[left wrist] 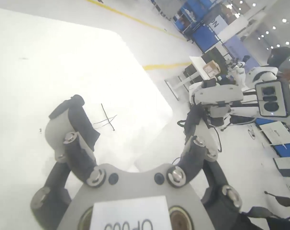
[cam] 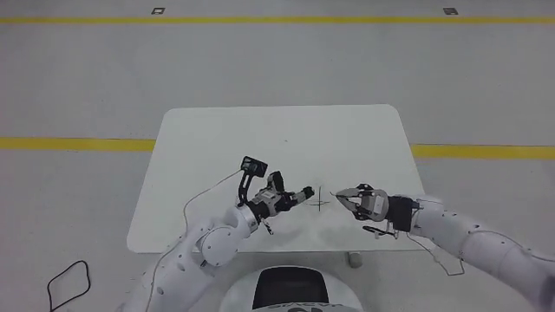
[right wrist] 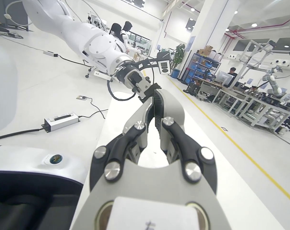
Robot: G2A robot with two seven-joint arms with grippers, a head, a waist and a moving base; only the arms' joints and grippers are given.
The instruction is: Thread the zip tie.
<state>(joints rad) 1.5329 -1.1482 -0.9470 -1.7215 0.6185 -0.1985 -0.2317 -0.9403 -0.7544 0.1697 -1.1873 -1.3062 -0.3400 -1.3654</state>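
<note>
Left hand [cam: 302, 196], spread wide and empty, sits just left of the thin black plastic zip tie [cam: 321, 201] lying near-to-far on the white tabletop [cam: 260, 139], pinched-shut right hand [cam: 344, 194] just right of it, so the left one's marginally closer imo.

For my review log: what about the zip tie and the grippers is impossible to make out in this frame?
Thin black zip ties on the white table: too thin and crossed, in the left wrist and top views, to count or find a head.
Right gripper: jaws shut; whether they pinch a strap is hidden between them, right wrist view.
Left gripper: tips hidden behind the right gripper, right wrist view.
</note>
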